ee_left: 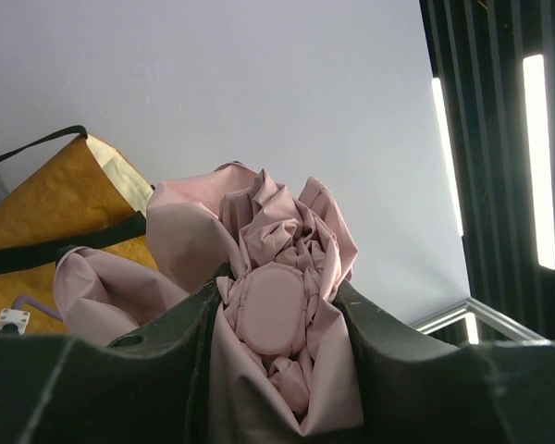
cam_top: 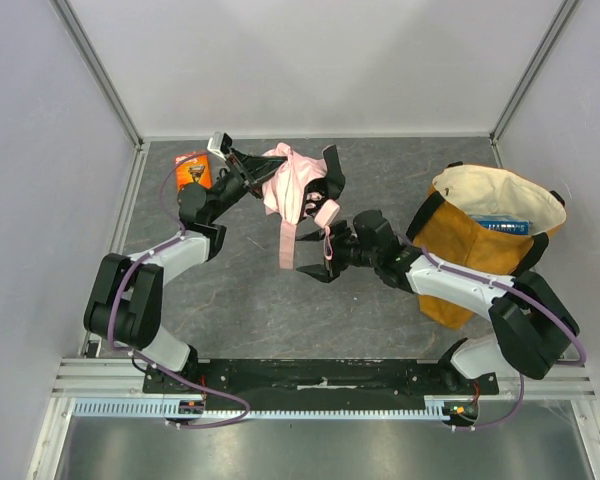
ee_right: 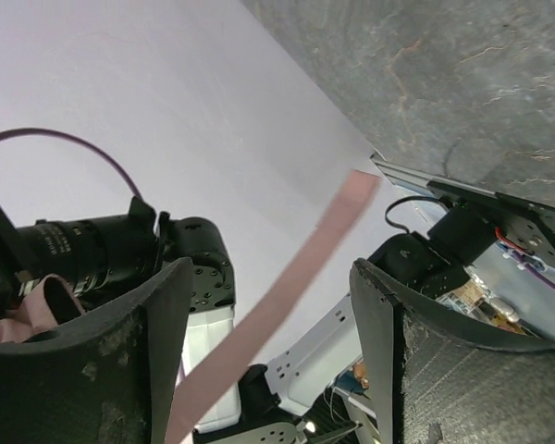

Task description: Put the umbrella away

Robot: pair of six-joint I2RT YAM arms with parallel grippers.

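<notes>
The umbrella (cam_top: pixel 292 185) is held up over the rear middle of the worktop (cam_top: pixel 250 300), its bunched pink fabric pinched in the left claw (cam_top: pixel 248 172). The right claw (cam_top: pixel 316 256) is spread just beside it, and a pink strap (ee_right: pixel 287 296) is seen passing through the gap. Bare worktop lies in front. At the right edge a mustard tote bag (cam_top: pixel 460 250) stands open.
</notes>
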